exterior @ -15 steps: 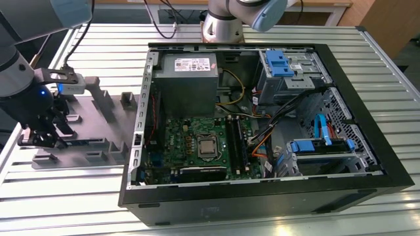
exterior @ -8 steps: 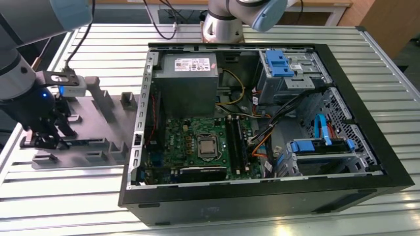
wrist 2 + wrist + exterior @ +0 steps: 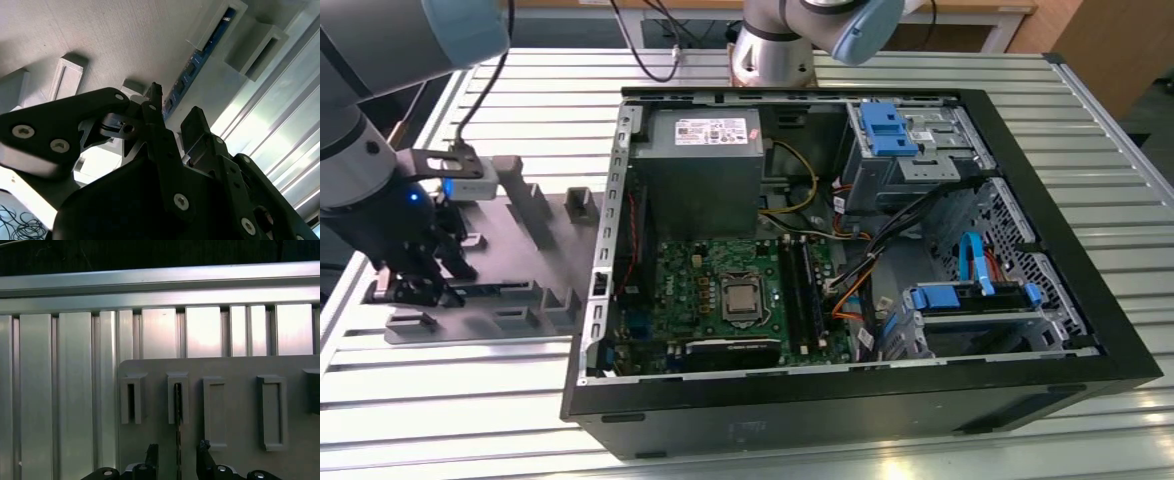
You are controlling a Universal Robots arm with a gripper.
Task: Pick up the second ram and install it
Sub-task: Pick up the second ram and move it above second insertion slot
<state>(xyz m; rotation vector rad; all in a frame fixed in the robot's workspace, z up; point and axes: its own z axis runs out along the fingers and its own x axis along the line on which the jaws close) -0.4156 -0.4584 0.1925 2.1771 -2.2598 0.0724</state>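
Second ram [image 3: 196,62], thin blue circuit-board stick, upright in slotted raised block [image 3: 171,377] of grey plastic holder tray [image 3: 240,365]; black gripper [image 3: 177,454] spread astride it, empty.

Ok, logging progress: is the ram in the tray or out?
In: the ram stands on edge in a slot of the tray, inside the open gripper.

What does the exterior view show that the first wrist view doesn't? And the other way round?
The exterior view gives the big picture: the open computer case, its green motherboard and the robot arm. The first wrist view goes close: the second ram stands on edge in a slotted block, and the open hand straddles it with a gap on each side. Both show the grey holder tray lying on the ribbed metal table.
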